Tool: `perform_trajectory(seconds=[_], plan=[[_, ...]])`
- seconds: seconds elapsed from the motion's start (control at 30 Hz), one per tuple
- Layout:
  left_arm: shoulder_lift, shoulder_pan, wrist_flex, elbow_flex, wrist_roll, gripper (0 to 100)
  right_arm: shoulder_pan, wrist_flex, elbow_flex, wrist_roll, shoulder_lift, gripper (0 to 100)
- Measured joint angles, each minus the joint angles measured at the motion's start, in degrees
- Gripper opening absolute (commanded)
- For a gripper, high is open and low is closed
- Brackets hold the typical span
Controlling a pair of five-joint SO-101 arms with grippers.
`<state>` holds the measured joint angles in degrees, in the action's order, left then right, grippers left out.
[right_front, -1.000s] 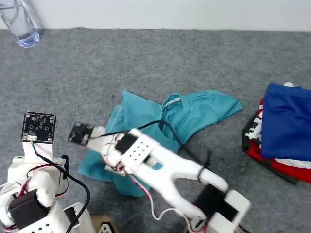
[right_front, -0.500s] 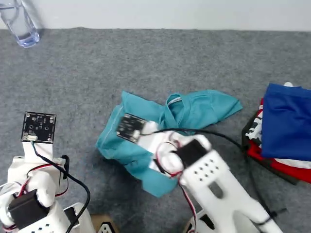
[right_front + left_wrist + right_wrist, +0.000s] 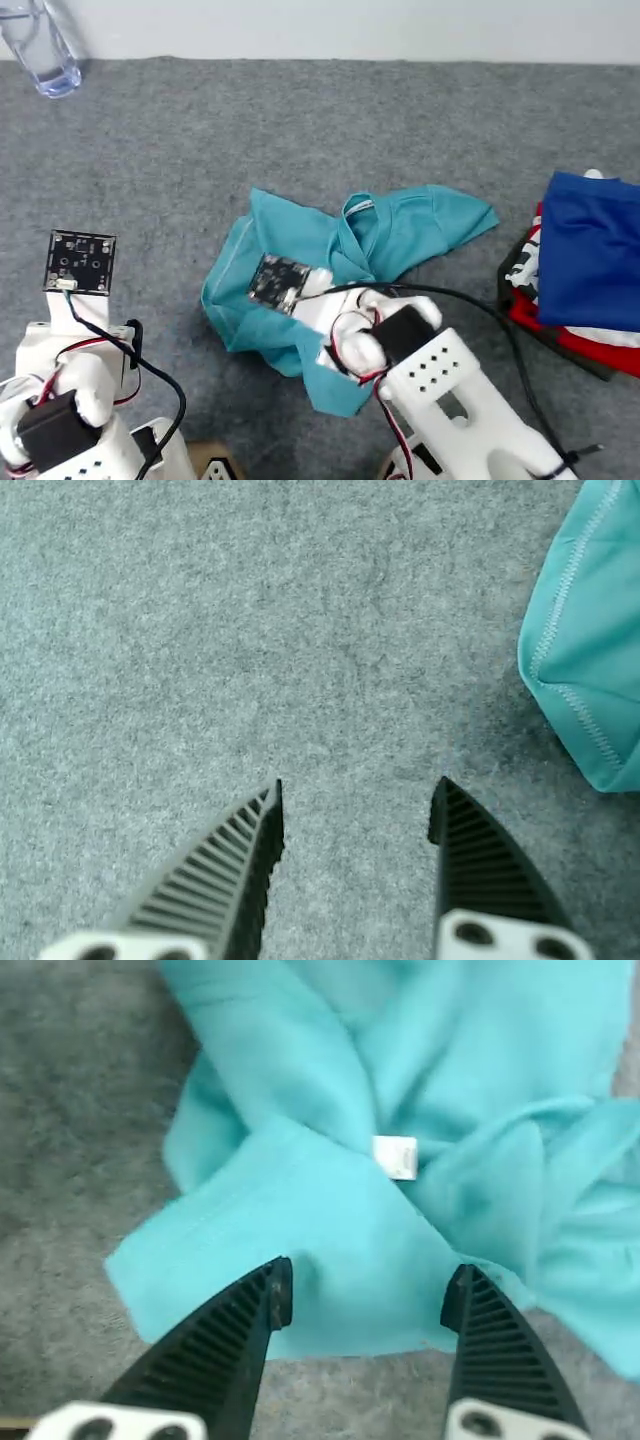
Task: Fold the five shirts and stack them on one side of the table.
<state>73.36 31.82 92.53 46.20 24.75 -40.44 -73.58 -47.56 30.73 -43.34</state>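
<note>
The teal shirt (image 3: 345,245) lies crumpled around the middle of the grey tabletop (image 3: 300,130), a little toward its near edge, with sleeves and hem bunched over each other. It is not yet folded. The right gripper (image 3: 370,1278) hangs just above the shirt's near hem with its jaws spread wide and nothing between them, probably lined up to pinch an edge and pull the cloth flat. A small white label (image 3: 396,1156) shows at the collar beyond the jaws. The left gripper (image 3: 357,788) is also spread and empty over bare tabletop near the left corner, with the shirt's edge just beside it, likely kept back to leave room. The stack of shirts (image 3: 585,270) sits against the right edge, well apart, as the pile for finished ones.
</note>
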Motion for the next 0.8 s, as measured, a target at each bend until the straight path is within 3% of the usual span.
perform_trajectory(seconds=[0.13, 0.37, 0.57, 0.8], plan=[[0.0, 0.0, 0.0, 0.7, 0.0, 23, -4.7, 0.5, -0.1, 0.1, 0.0, 26.3], [0.0, 0.0, 0.0, 1.1, 0.0, 23, -7.0, 6.0, -0.1, 0.2, 0.0, 44.5], [0.0, 0.0, 0.0, 1.1, 0.0, 23, -7.3, 7.8, -0.1, 2.8, 2.9, 33.7], [0.0, 0.0, 0.0, 1.1, 0.0, 23, -7.4, 8.6, 2.5, 5.6, 14.9, 32.9]])
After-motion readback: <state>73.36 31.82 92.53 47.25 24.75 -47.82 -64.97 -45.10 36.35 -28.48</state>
